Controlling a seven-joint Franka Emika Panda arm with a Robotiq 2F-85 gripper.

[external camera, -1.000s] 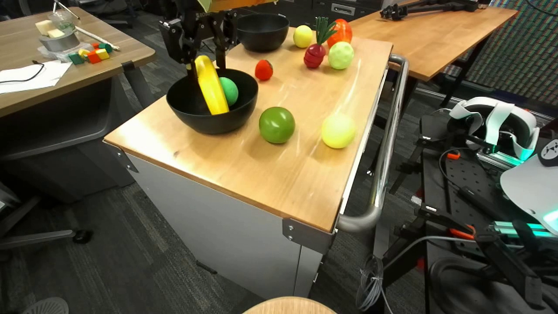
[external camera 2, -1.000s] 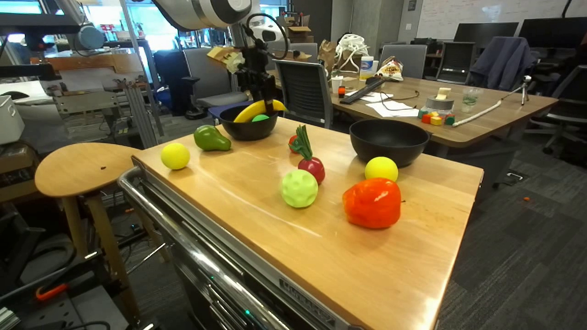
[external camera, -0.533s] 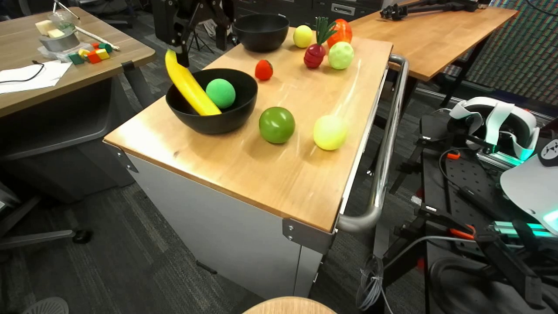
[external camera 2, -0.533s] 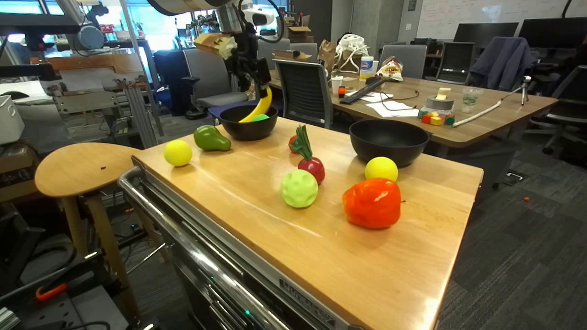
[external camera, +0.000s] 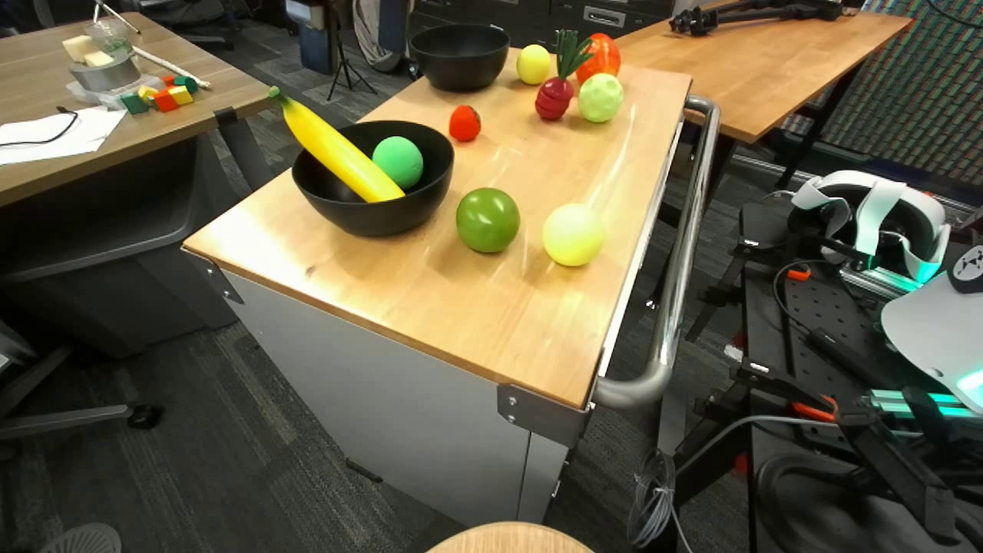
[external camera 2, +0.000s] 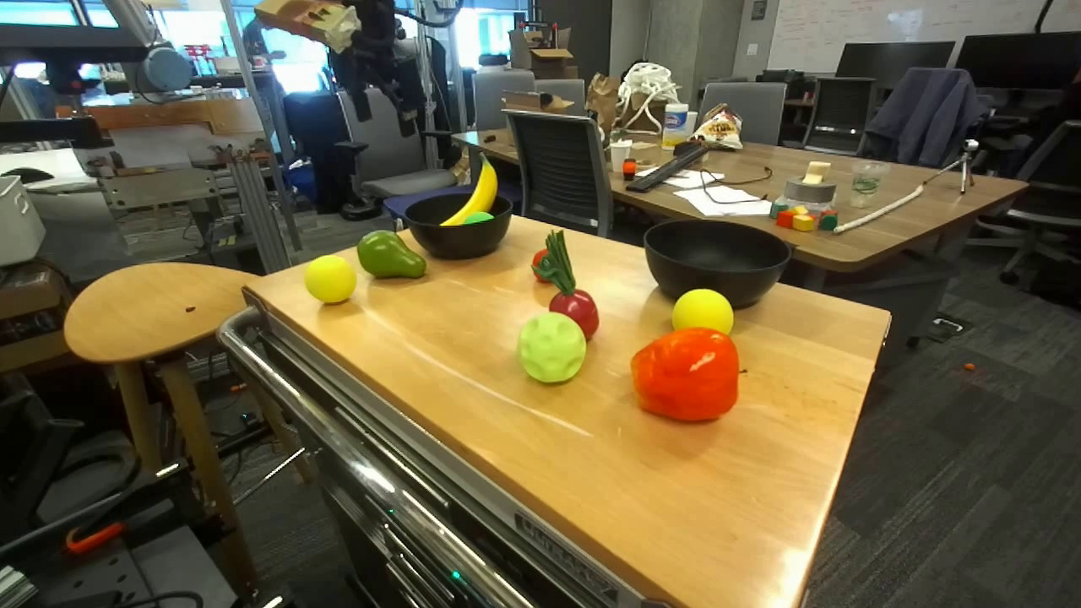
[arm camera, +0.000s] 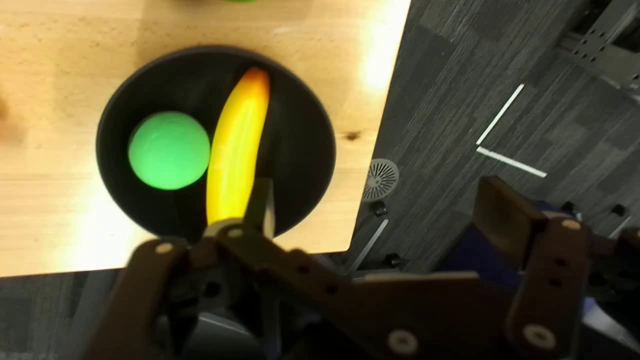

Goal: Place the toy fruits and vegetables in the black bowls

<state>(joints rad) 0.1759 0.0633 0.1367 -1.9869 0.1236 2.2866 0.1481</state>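
My gripper (external camera 2: pixel 386 116) is open and empty, raised above the cart's far end; in the wrist view its fingertips (arm camera: pixel 378 200) stand wide apart. The yellow banana (external camera: pixel 338 153) leans in a black bowl (external camera: pixel 369 219), its stem end sticking up past the rim. A green ball (external camera: pixel 398 162) lies beside it. The second black bowl (external camera 2: pixel 718 262) looks empty. On the cart top lie a green avocado (external camera 2: pixel 390 255), a yellow ball (external camera 2: pixel 330 279), a red tomato (external camera: pixel 465 123), a red radish (external camera 2: pixel 574 311), a light green ball (external camera 2: pixel 551 347), another yellow ball (external camera 2: pixel 703 311) and an orange pepper (external camera 2: pixel 686 374).
The fruits stand on a wooden cart top (external camera 2: pixel 473 405) with a metal handle bar (external camera: pixel 687 253) along one side. A round stool (external camera 2: pixel 156 308) stands by the cart. A table (external camera 2: pixel 912 203) with blocks and papers and a chair (external camera 2: pixel 557 165) are behind.
My gripper has let go of the banana and moved up and away, out of one exterior view. The banana now leans on the bowl's rim. The yellow ball near the avocado has rolled slightly.
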